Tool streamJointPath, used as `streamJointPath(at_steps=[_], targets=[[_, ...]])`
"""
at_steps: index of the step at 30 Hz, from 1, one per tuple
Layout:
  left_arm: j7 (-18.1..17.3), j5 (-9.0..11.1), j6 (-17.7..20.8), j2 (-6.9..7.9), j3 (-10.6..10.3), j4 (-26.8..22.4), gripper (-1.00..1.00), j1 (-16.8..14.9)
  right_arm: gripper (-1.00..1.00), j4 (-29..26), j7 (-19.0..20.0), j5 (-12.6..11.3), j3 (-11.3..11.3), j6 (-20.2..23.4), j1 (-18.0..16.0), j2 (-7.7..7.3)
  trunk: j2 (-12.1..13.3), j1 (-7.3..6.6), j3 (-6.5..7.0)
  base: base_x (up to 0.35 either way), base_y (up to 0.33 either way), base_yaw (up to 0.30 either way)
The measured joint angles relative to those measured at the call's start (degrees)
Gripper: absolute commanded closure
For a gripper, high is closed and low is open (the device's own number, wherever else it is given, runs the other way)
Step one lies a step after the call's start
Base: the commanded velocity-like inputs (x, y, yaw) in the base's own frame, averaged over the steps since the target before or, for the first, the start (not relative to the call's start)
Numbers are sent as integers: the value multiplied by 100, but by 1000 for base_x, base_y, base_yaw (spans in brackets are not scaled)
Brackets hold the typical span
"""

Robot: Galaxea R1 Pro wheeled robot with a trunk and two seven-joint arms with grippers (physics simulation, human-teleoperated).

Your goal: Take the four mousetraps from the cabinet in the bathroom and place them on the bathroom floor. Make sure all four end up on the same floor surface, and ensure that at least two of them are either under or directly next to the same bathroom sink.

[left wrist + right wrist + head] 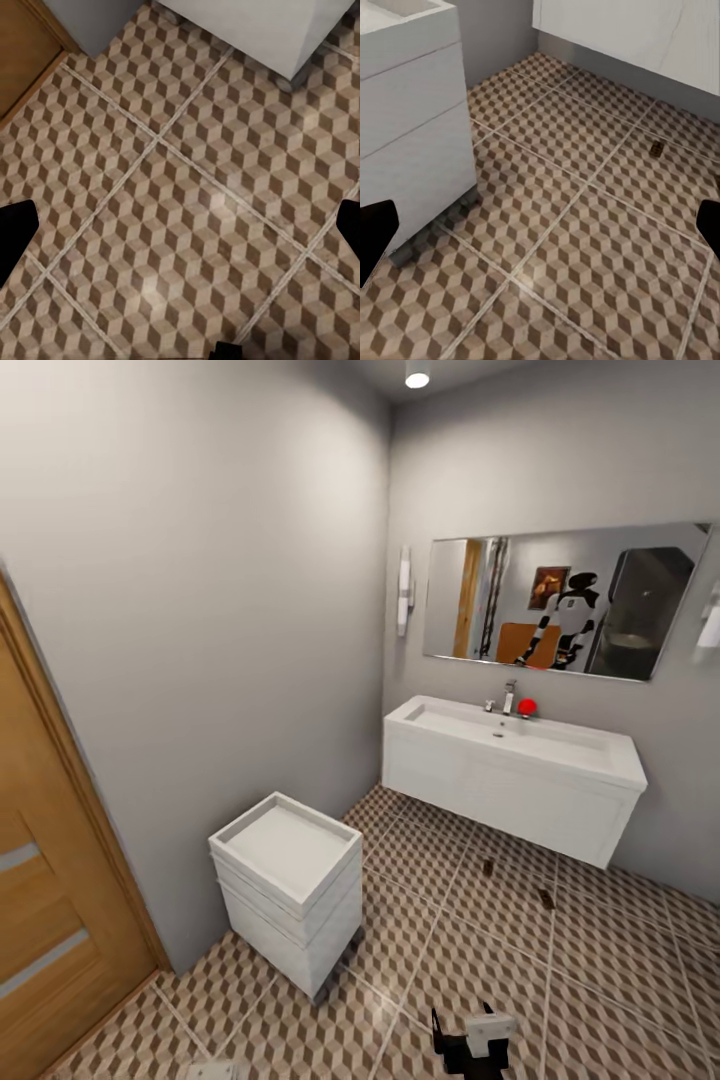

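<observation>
Already two mousetraps [488, 867] [546, 898] lie on bathroom floor [600, 980] by sink [520, 745].

mousetraps [488, 867] [546, 898] on floor before sink [520, 740] | drawer unit [288, 888] left

Glossy cube-patterned bathroom floor [560, 980] tiles — smooth white bathroom sink [520, 745], chrome tap [508, 698].

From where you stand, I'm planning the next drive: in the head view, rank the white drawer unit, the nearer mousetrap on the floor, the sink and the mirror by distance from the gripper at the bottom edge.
1. White drawer unit, ahead to the left of the gripper.
2. Mousetrap, on the floor ahead to the right; close to the drawer unit's distance, so this order is uncertain.
3. Sink, on the far wall.
4. Mirror, above it.
</observation>
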Motion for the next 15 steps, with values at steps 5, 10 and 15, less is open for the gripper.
streamJointPath(at_steps=[5,10,15], targets=[[0,0,0,0,0,1,-100,1,-100,0,0,0,1,3,0,0,1,0,-16,0,0,268],[0,3,0,0,0,1,-100,-1,-100,0,0,0,-1,2,0,-1,1,0,-32,0,0,268],[0,1,0,0,0,1,-100,1,-100,0,0,0,2,3,0,1,0,0,-49,0,0,268]])
